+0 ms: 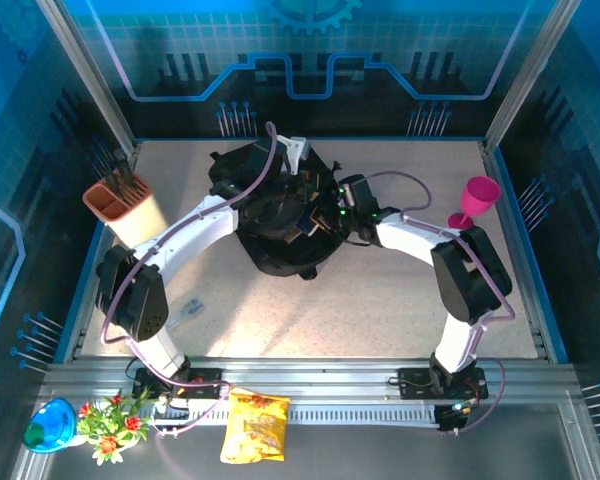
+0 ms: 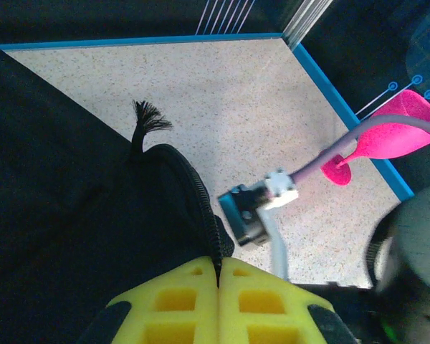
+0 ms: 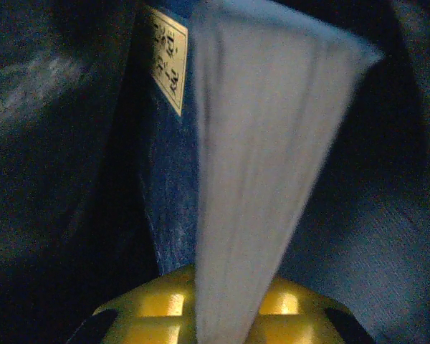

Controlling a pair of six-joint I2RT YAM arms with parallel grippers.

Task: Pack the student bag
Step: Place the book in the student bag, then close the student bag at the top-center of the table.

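Black student bag (image 1: pixel 280 258) sits mid-table under both arms. Left gripper (image 2: pixel 218 283) pinched shut on its zipper rim. Right gripper (image 3: pixel 226 312) clamps a blue book (image 3: pixel 229 143), dark fabric close around. Pink goblet (image 1: pixel 475 200) stands well right.

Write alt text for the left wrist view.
The left gripper, yellow and shut, pinches the zippered edge of the black student bag. Beyond lies the speckled table, with a pink goblet at the right.
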